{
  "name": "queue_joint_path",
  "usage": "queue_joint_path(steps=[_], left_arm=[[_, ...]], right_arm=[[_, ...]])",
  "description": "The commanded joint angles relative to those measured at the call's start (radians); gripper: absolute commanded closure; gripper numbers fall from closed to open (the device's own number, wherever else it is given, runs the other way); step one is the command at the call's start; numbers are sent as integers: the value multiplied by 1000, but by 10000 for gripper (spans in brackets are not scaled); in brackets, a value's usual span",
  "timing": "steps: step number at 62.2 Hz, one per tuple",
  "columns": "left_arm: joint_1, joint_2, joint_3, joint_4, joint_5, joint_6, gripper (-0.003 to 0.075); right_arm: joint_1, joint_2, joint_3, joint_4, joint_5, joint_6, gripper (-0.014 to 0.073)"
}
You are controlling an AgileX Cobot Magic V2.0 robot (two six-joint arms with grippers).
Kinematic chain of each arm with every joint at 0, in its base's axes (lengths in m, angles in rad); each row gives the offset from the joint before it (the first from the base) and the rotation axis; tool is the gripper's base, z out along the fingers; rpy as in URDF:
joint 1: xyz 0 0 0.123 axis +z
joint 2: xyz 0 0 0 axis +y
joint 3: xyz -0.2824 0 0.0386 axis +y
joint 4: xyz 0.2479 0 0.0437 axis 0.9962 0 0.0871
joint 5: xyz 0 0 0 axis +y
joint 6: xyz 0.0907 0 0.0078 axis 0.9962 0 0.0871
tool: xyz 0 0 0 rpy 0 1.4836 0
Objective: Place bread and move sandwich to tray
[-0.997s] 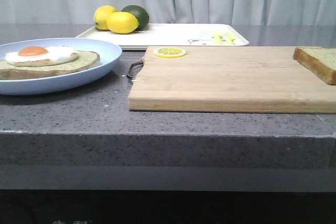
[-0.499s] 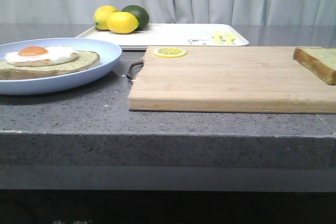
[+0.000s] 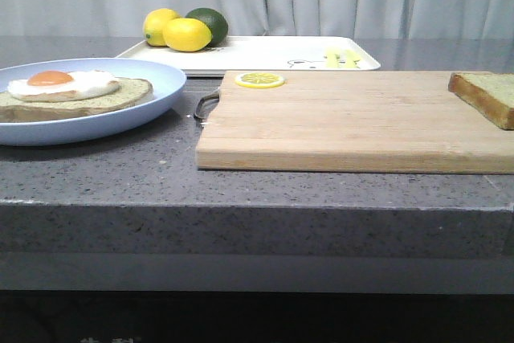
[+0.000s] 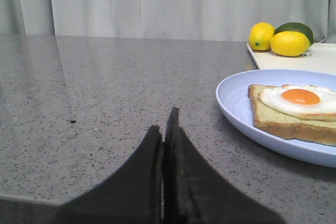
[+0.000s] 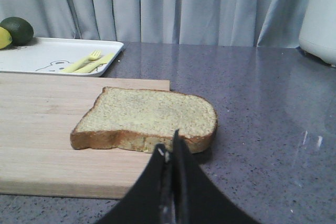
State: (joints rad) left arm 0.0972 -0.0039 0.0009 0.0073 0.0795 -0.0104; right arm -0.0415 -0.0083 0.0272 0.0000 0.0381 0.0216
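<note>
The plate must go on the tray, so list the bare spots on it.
The white rectangular tray is bare through its middle, between the yellow lemons and green lime at its left end and the small yellow cutlery near its right end. The left end is crowded.

Speckled grey stone counter (image 3: 120, 174), matt wooden cutting board (image 3: 345, 122), smooth glossy plate (image 3: 152, 98).

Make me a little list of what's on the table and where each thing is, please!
bread: on the right end of the wooden board, partly hanging over its edge
egg sandwich: open, on the blue plate, left side
tray: at the back, behind the board
fruit: two lemons and a lime on the tray's left corner
lemon slice: on the board's back left corner
left gripper: shut, empty
right gripper: shut, near the bread
</note>
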Motion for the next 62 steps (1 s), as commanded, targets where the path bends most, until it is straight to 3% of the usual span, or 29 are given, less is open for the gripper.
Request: queue_joint_path(steps=[1, 52, 62], left_arm=[[0, -13, 5, -7, -86, -2, 738], [0, -13, 5, -7, -88, -2, 738], [0, -13, 5, -7, -177, -2, 738]], right_arm=[[-8, -24, -4, -10, -88, -2, 712], [-8, -24, -4, -10, -104, -2, 712], [-8, -24, -13, -10, -144, -2, 712]])
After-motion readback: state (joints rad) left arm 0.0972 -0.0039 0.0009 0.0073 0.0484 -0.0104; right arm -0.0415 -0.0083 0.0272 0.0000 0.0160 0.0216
